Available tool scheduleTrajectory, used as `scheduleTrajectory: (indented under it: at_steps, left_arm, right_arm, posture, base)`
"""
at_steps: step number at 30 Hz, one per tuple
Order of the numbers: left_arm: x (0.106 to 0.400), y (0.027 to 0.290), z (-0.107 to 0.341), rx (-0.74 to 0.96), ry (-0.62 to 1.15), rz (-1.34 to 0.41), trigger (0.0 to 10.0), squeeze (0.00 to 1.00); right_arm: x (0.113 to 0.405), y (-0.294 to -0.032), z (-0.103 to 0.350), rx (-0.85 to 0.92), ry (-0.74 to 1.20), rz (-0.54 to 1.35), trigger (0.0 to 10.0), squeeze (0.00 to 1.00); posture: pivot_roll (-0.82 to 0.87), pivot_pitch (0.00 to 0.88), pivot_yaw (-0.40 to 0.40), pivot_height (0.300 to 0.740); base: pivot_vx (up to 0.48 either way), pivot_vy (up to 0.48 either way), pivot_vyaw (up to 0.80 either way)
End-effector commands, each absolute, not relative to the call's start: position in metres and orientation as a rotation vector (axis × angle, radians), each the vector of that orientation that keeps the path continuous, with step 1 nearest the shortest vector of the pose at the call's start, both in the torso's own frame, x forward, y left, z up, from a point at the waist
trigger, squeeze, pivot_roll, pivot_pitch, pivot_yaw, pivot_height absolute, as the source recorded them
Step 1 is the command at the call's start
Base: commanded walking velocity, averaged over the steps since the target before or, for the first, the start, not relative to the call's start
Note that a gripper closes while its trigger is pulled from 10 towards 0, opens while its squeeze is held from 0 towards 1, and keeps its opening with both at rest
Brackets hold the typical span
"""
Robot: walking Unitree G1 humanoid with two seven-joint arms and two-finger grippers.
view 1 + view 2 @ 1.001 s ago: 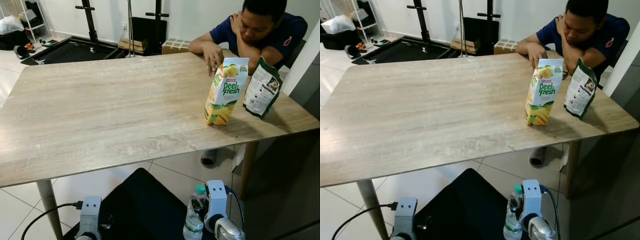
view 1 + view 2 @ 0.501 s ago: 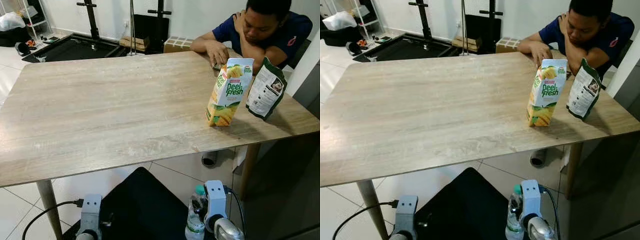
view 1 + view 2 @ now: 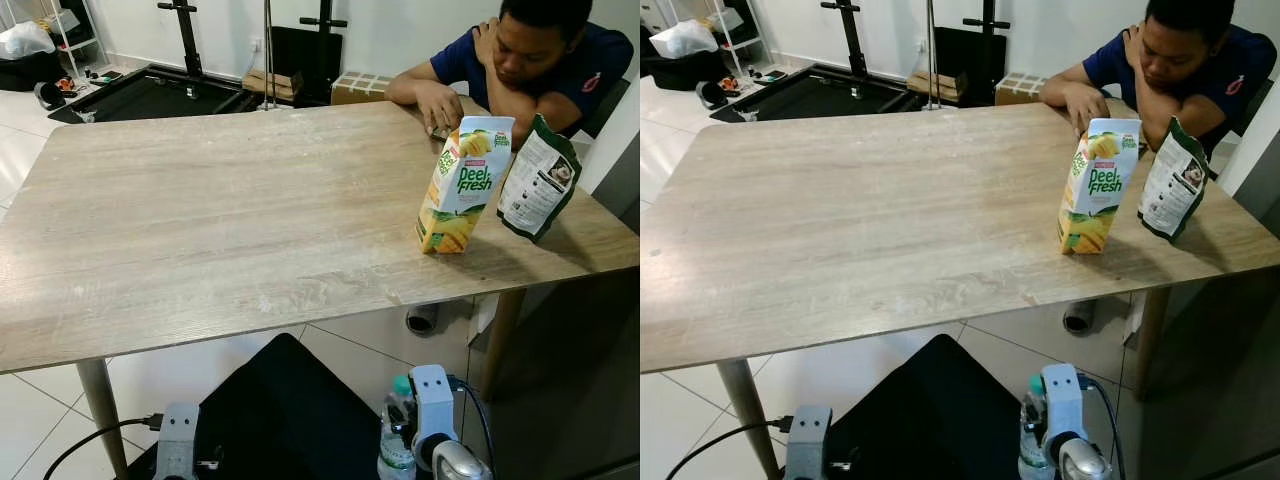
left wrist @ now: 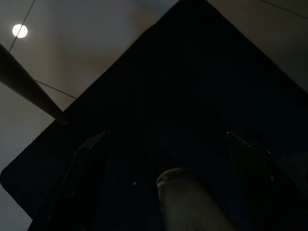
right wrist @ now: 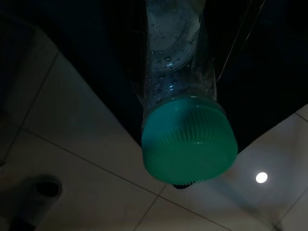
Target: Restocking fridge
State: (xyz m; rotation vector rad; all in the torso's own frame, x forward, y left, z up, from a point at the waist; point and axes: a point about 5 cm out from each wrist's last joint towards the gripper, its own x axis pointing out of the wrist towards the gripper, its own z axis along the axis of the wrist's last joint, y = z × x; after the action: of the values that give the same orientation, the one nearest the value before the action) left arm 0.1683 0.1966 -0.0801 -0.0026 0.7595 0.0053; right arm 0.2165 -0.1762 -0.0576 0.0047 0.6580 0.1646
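Nothing on the surface (image 3: 200, 220) moves, juice carton (image 3: 460, 185) stands beside pouch (image 3: 540, 180), right end effector (image 3: 405, 440) holds green-capped bottle (image 5: 185, 130), left end effector (image 4: 166, 192) state unclear.

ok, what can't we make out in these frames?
- Bottle: lower body cut off by the left eye view's bottom edge; right end effector's grip on it not visible.
- Left wrist view: too dark to read the left end effector's fingers.
- Pouch print: too small to read.
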Motion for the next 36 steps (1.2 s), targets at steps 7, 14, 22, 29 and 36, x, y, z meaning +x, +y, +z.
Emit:
scheduleTrajectory:
  at_steps: [7,14,22,29,36]
  left_arm:
    - [0.162,0.200,-0.084,0.020,0.816,-0.021,10.0,0.00]
    - [0.158,0.199,-0.088,0.001,0.855,-0.003,10.0,0.00]
    - [0.157,0.191,-0.090,0.016,0.873,-0.047,10.0,0.00]
    - [0.166,0.174,-0.088,0.031,0.871,-0.075,10.0,0.00]
    - [0.161,0.166,-0.092,0.042,0.891,-0.092,10.0,0.00]
  right_arm:
    - [0.200,-0.174,-0.069,0.031,0.739,0.154,10.0,0.00]
    - [0.193,-0.175,-0.074,0.022,0.782,0.190,10.0,0.00]
    - [0.189,-0.175,-0.075,0.000,0.775,0.172,10.0,0.00]
    - [0.185,-0.176,-0.077,-0.008,0.800,0.179,10.0,0.00]
    - [0.192,-0.170,-0.074,0.010,0.780,0.176,10.0,0.00]
  posture:
    - [-0.13,0.090,0.005,0.740]
    - [-0.11,0.069,-0.008,0.740]
    - [-0.13,0.073,-0.015,0.740]
    - [-0.10,0.071,-0.033,0.740]
    - [-0.10,0.072,-0.018,0.740]
  base:
    - [0.000,0.000,0.00]
    - [0.000,0.000,0.00]
    - [0.000,0.000,0.00]
    - [0.000,0.000,0.00]
    - [0.000,0.000,0.00]
